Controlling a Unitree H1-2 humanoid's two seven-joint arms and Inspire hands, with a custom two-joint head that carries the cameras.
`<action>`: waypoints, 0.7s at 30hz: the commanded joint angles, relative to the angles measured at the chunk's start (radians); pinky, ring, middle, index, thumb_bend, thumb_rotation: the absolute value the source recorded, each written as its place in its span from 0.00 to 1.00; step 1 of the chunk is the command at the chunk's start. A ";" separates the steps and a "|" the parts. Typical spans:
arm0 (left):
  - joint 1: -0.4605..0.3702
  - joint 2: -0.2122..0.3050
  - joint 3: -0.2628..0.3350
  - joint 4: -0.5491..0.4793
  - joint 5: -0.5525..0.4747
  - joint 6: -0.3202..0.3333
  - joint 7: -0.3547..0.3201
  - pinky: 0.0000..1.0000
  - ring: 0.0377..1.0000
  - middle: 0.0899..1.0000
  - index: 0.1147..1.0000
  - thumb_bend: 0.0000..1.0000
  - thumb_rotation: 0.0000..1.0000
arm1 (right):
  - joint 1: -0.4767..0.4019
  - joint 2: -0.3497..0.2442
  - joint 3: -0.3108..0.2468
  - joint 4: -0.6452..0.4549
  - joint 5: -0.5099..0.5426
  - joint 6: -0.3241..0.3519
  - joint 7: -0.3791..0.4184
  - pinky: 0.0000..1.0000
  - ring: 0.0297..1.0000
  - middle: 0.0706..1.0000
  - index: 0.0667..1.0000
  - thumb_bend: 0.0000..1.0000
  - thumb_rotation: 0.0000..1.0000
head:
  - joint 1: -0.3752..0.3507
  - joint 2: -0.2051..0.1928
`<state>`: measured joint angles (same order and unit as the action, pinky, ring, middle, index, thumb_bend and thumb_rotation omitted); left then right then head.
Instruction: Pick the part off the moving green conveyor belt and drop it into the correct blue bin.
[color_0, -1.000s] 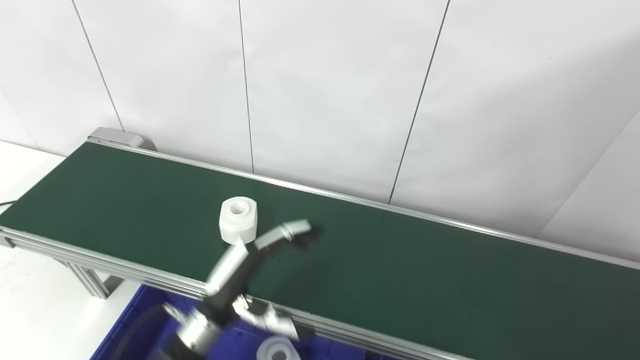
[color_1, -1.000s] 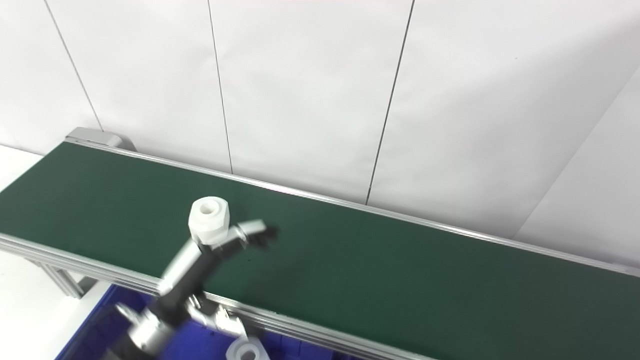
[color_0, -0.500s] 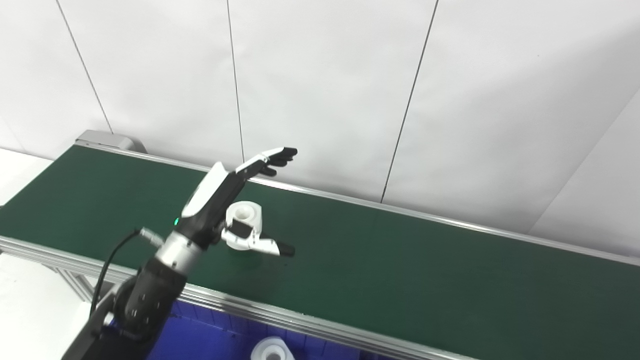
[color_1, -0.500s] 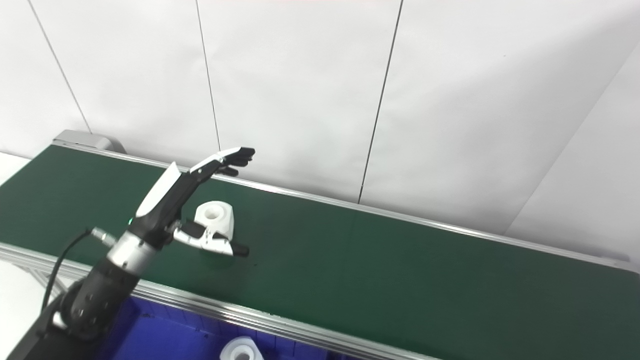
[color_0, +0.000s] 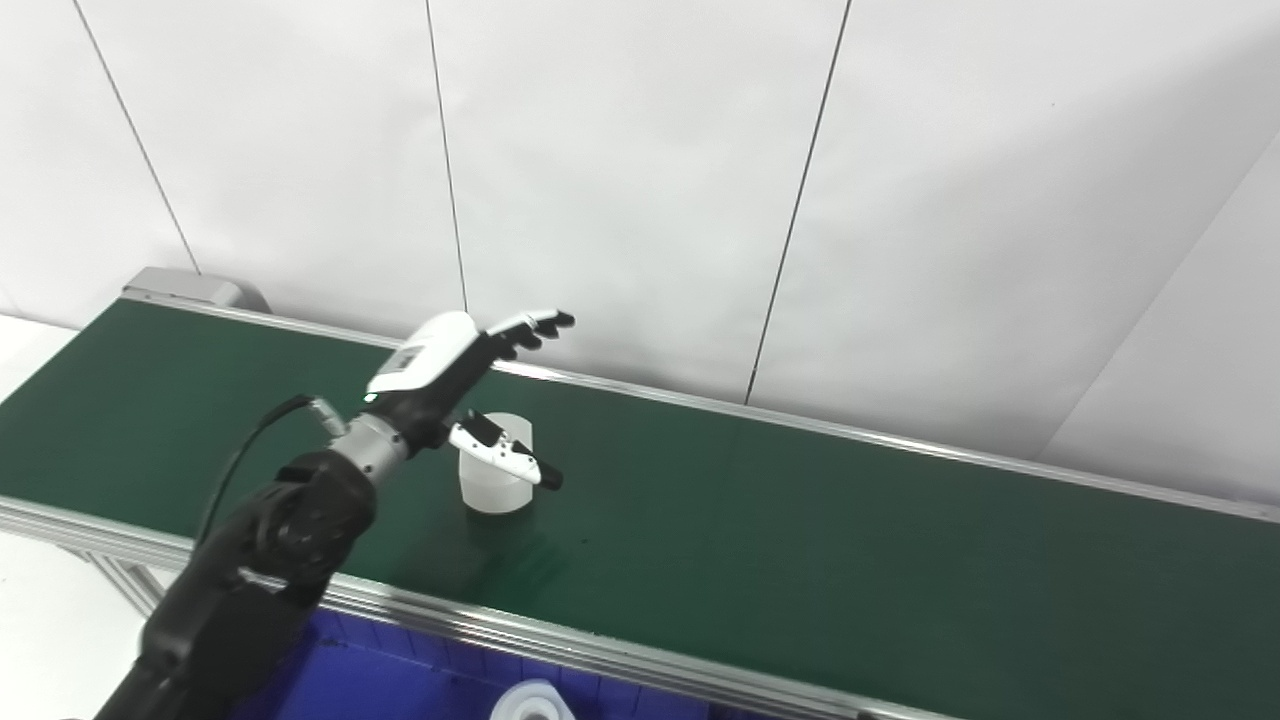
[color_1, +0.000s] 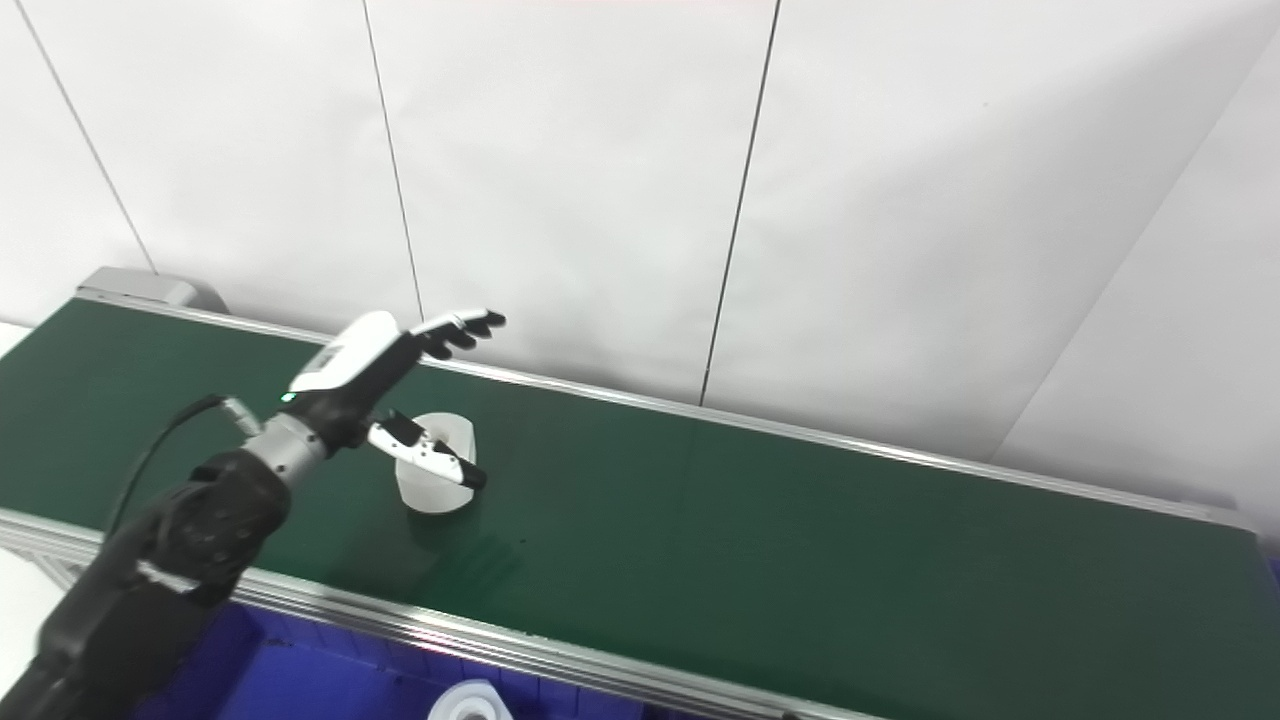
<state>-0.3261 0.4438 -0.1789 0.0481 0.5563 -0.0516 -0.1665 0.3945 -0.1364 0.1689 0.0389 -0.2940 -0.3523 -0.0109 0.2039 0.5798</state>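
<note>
Peeking over the bottom edge, a white part (color_0: 530, 702) lies in the blue bin (color_0: 400, 685) below the belt's metal rail. Above it, the left arm reaches over the green belt (color_0: 800, 540), its hand (color_0: 455, 385) spread wide and holding nothing, fingers (color_0: 530, 325) stretched toward the wall and thumb (color_0: 510, 462) crossing in front of the white cylinder (color_0: 495, 485). That cylinder stands upright on the belt, just beneath the palm. White wall panels (color_0: 640, 180) rise behind.

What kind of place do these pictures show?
Probably a factory-style sorting cell or lab mock-up: a green conveyor belt with aluminium rails, a white part on it, a blue bin below, plain white panel walls.
</note>
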 joint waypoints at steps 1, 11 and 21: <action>-0.057 0.008 -0.014 0.014 0.053 -0.006 0.026 0.73 0.78 0.82 0.84 0.93 0.32 | 0.005 -0.007 -0.002 -0.032 0.001 -0.050 -0.008 0.79 0.83 0.86 0.93 0.91 0.29 | -0.001 0.000; -0.123 -0.024 -0.118 0.112 0.217 0.096 -0.018 0.80 0.86 0.89 0.87 0.92 0.38 | 0.015 -0.005 -0.004 -0.054 0.007 -0.041 -0.006 0.80 0.84 0.87 0.93 0.91 0.29 | 0.012 0.015; -0.166 -0.042 -0.191 0.224 0.284 0.134 -0.034 0.89 0.92 0.96 0.88 0.91 0.38 | 0.020 -0.006 -0.005 -0.053 0.003 -0.059 -0.014 0.77 0.83 0.87 0.93 0.90 0.29 | 0.017 0.021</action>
<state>-0.4412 0.3964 -0.3670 0.2799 0.8227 0.0767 -0.2109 0.4101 -0.1391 0.1682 0.0156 -0.2923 -0.3525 -0.0110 0.2224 0.6013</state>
